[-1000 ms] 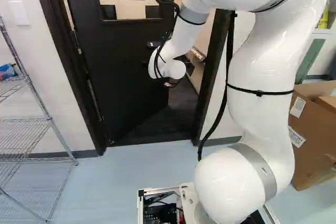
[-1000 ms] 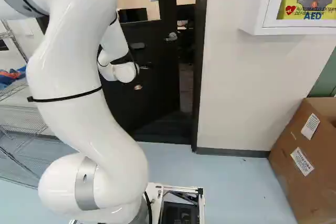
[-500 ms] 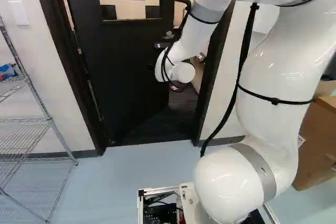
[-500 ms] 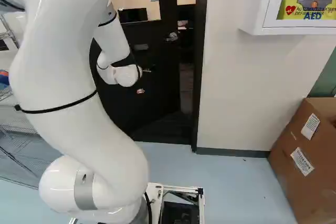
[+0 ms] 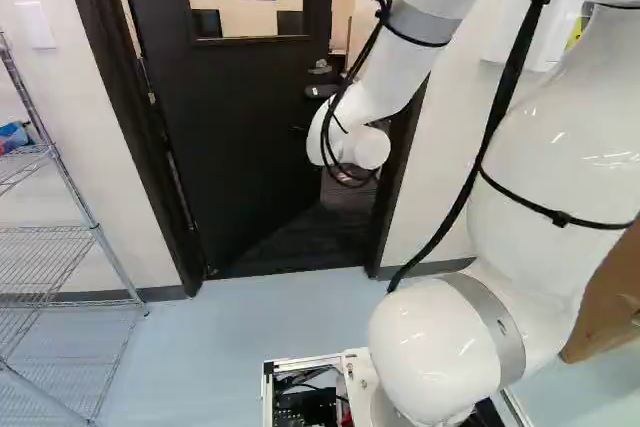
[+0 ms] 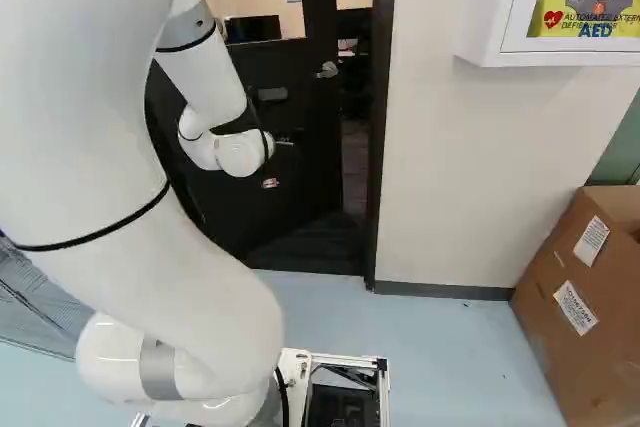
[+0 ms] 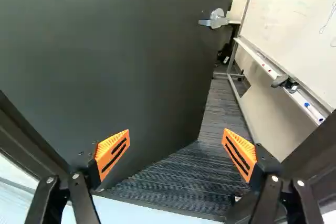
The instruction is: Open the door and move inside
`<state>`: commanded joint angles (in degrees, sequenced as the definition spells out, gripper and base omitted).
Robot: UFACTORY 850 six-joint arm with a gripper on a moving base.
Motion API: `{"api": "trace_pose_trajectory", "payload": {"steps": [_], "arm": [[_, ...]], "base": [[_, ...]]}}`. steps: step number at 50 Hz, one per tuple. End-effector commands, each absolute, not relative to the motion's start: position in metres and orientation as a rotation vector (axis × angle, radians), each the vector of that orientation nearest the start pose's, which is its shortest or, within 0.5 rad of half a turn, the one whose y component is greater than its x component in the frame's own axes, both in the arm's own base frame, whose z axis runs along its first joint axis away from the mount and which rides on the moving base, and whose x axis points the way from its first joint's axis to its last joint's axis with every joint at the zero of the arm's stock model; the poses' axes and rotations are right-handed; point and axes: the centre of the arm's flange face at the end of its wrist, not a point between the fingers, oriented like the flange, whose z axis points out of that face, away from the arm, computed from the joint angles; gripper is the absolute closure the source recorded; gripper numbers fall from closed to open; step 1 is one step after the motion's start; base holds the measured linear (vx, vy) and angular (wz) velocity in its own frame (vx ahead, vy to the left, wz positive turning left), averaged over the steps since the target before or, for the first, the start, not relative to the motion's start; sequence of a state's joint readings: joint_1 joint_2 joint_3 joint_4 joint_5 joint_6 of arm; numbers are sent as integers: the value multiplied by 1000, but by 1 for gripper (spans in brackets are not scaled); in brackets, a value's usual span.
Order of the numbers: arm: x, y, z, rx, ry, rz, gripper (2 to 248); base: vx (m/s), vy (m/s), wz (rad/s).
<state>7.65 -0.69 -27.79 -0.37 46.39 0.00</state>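
Black and partly open, the door [image 5: 240, 157] stands ahead of our arm [image 5: 350, 137], swung into the room beyond, with a gap between its free edge and the doorframe [image 6: 380, 147]. Our pincer [image 6: 270, 183] is spread wide, nothing between its orange pads [image 7: 113, 153]; we see them well apart from the silver handle [image 7: 215, 19]. Through the gap, we see dark striped flooring [image 7: 184, 182] and a whiteboard [image 7: 294, 24]. Wire shelving [image 5: 60, 237] stands at the left of the left base view, and a cardboard box [image 6: 580, 307] at the right of the right.
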Motion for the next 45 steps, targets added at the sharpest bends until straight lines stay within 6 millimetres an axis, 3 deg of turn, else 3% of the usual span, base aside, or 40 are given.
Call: {"api": "trace_pose_trajectory", "payload": {"steps": [22,45], "arm": [[379,34,416,-2472,-119,-1847,3],[375,30,416,-2476,-108,-1851,3]], "base": [[0,0,0],[0,0,0]]}}
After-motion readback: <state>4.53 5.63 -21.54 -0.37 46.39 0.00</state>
